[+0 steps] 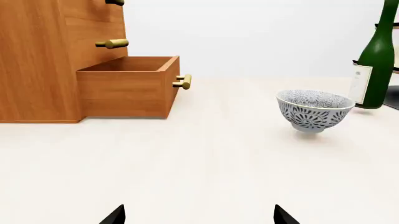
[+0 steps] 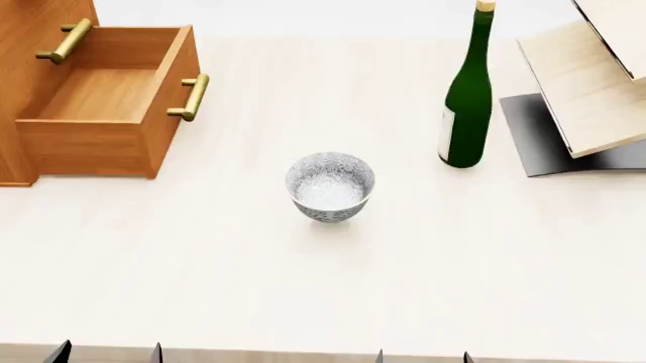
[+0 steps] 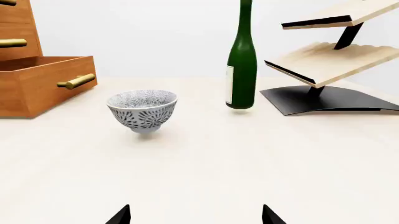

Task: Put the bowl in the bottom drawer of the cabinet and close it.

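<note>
The bowl (image 2: 330, 186) stands upright on the pale tabletop (image 2: 302, 287), in the open between the bottom drawer (image 2: 106, 94), which is pulled out of the cabinet (image 2: 41, 23) and shows nothing inside, and the green wine bottle (image 2: 467, 98), touching neither. It looks like glazed ceramic: rigid, probably light, smooth enough to slip, and liable to chip if dropped or knocked against the drawer wall. Its sides curve down to a narrow foot, so a pinch across the rim, one fingertip inside and one outside, seems the surest hold; squeezing the rounded belly might make it squirt free.

The left claw (image 1: 198, 215) and the right claw (image 3: 195, 214) show only as dark fingertip points at the picture edges, set well apart, each with nothing between them and well short of the bowl. The arms themselves are out of view. The cabinet's top, the bottle's neck in the wrist views and the pale wood rack (image 3: 330, 46) are cut off.
</note>
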Available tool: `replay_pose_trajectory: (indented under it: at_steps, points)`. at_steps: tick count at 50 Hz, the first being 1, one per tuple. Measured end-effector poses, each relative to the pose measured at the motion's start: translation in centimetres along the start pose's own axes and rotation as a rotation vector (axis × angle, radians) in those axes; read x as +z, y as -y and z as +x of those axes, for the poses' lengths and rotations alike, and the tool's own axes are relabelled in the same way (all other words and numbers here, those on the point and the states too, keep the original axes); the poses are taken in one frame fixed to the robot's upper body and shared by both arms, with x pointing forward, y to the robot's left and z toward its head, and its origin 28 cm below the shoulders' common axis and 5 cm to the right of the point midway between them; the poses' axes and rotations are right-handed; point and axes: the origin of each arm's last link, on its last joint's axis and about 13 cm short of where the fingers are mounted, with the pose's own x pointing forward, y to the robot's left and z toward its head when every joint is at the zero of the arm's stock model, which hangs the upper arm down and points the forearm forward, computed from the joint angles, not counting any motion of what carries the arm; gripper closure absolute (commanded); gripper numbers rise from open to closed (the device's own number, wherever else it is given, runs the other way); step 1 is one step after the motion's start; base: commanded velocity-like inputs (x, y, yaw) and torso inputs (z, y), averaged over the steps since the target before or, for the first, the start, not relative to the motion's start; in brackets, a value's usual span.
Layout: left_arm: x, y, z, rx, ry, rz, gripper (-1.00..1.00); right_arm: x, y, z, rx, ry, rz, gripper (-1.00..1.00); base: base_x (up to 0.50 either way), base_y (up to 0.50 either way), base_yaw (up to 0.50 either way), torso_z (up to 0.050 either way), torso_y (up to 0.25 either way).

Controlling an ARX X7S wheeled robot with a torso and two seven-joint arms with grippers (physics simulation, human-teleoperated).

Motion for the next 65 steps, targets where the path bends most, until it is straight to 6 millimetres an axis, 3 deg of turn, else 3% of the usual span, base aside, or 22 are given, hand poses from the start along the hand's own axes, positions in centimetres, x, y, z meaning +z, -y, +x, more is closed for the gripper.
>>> replay_pose_trajectory:
  at_steps: [14,23,45,54,65]
  points:
    - [-0.5,-0.2,0.2,0.019,-0.039,0.038,-1.00,0.0,0.2,-0.4,-0.033,-0.015,0.002,-1.00,0.00,0.00,0.00,0.000,0.000]
    - [0.1,-0.2,0.0,0.022,-0.043,0.057,-1.00,1.8,0.0,-0.4,-0.043,0.022,0.004,-1.00,0.00,0.00,0.00,0.000,0.000]
    - [8.2,0.3,-1.9,0.000,0.162,0.037,-1.00,10.3,-0.8,-1.9,-0.008,0.263,-0.001,-1.00,0.00,0.00,0.00,0.000,0.000]
    - [10.3,0.5,-2.8,-0.010,0.219,0.028,-1.00,12.0,-1.0,-2.6,0.004,0.315,0.003,-1.00,0.00,0.00,0.00,0.000,0.000]
    - [11.6,0.7,-3.4,-0.020,0.252,0.023,-1.00,12.7,-1.1,-3.0,0.007,0.341,0.012,-1.00,0.06,0.00,0.00,0.000,0.000]
